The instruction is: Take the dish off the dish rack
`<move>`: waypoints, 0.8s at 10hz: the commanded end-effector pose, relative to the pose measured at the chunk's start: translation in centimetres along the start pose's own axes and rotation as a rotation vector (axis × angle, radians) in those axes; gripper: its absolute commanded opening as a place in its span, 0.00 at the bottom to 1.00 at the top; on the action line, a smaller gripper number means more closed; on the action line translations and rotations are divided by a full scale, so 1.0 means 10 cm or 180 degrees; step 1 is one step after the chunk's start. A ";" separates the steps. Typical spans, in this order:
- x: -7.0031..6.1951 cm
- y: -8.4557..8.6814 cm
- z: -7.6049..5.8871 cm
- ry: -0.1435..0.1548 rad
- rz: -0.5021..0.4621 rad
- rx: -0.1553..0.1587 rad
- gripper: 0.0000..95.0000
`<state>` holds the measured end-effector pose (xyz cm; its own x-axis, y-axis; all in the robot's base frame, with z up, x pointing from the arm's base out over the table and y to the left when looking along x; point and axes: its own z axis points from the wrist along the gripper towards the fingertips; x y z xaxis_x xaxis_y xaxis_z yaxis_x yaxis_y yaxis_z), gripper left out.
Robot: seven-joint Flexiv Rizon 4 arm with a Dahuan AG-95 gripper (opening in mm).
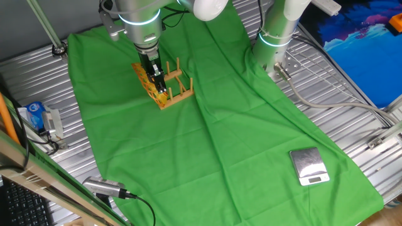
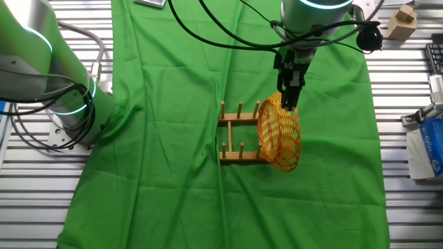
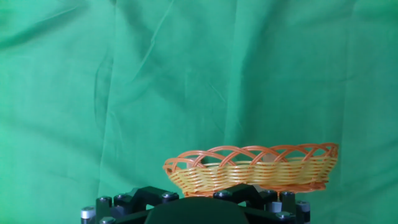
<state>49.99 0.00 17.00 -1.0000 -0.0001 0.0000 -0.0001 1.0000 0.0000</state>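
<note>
The black two-finger gripper (image 2: 290, 104) hangs straight down from the silver arm, its fingertips at the top rim of the yellow and orange-red woven wicker dish (image 2: 279, 135); whether the fingers are closed on the rim or only touching it cannot be told from any view. The dish stands on edge at one end of the small light-brown wooden dish rack (image 2: 239, 135), leaning between upright dowel pegs, with its hollow side turned away from the rest of the rack. In one fixed view the gripper (image 1: 157, 86) covers part of the dish (image 1: 146, 80), and the rack (image 1: 173, 86) extends to its right. The hand view shows the dish (image 3: 252, 169) from the side, its looped rim uppermost, just beyond the dark gripper body at the bottom edge. Rack and dish sit on a wrinkled green cloth (image 1: 239, 125) spread over a ribbed metal table (image 1: 342, 119). A square silver scale (image 1: 309, 166) lies well apart, near the cloth's corner.
</note>
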 end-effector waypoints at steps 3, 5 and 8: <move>0.00 0.00 0.00 -0.0016 -0.0057 -0.0044 0.00; 0.00 0.00 0.00 -0.0015 -0.0058 -0.0042 0.00; 0.00 0.00 0.00 -0.0015 -0.0058 -0.0043 0.00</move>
<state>50.00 0.01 17.02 -0.9998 -0.0184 -0.0046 -0.0184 0.9997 0.0149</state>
